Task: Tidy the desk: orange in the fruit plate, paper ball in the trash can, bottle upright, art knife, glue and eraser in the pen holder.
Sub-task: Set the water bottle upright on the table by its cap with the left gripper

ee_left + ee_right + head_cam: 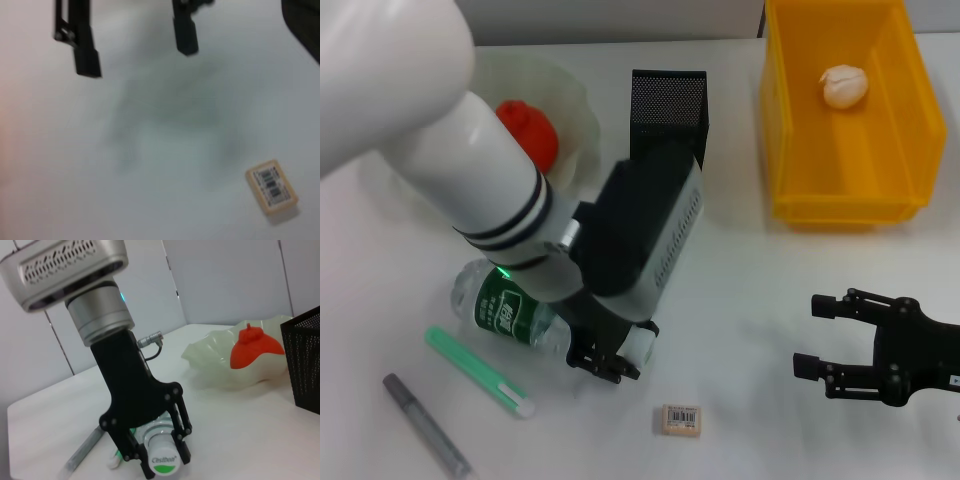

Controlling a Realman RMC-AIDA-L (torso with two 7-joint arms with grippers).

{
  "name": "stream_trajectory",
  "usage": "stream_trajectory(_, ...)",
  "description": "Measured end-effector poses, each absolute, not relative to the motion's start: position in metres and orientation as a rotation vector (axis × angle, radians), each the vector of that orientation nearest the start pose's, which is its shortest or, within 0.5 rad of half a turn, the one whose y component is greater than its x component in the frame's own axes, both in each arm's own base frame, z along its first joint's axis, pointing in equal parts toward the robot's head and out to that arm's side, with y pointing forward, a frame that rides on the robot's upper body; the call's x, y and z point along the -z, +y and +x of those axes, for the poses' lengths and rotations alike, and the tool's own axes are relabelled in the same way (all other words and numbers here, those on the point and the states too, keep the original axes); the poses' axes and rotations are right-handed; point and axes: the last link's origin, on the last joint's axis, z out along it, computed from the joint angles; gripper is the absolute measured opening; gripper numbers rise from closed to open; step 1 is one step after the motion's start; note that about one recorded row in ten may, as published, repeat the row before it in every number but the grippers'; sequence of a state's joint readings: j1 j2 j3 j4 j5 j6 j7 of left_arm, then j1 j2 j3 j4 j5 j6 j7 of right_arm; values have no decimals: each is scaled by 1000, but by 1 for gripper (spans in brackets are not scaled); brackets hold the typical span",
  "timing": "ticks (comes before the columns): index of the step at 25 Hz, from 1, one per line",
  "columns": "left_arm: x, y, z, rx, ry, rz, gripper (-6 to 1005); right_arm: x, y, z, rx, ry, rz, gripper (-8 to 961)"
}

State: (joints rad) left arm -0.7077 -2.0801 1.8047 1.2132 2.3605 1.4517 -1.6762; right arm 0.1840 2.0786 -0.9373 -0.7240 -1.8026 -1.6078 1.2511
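The bottle (505, 308) lies on its side under my left arm, its cap (162, 461) pointing mostly to the right. My left gripper (610, 358) hangs at the cap end with its fingers (87, 59) apart on either side of the cap and nothing clamped between them. The orange (530, 130) sits in the fruit plate (575, 95). The paper ball (844, 85) lies in the trash can (790, 150). The glue (480, 372), art knife (425, 422) and eraser (680, 419) lie on the table. The pen holder (668, 100) stands upright. My right gripper (808, 336) is open and empty at the right.
My left forearm (470, 170) covers much of the table's left and part of the fruit plate. The eraser also shows in the left wrist view (271, 193) on bare white table. The pen holder (305, 360) stands beside the fruit plate (210, 357).
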Motion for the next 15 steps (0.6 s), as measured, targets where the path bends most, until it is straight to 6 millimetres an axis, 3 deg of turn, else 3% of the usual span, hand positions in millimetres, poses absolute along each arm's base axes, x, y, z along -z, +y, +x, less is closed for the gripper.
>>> stream_trajectory(8,46,328,-141,-333,545,-3215,443,10,234,315,-726,693,-2716,845)
stream_trajectory(9,32,332,-147,-225,468,-3229,443,10,235,314,-729,692,-2719,845)
stream_trajectory(15,3,341,-170,24,288,-3212,443,10,239,311,-737,690,-2726,844)
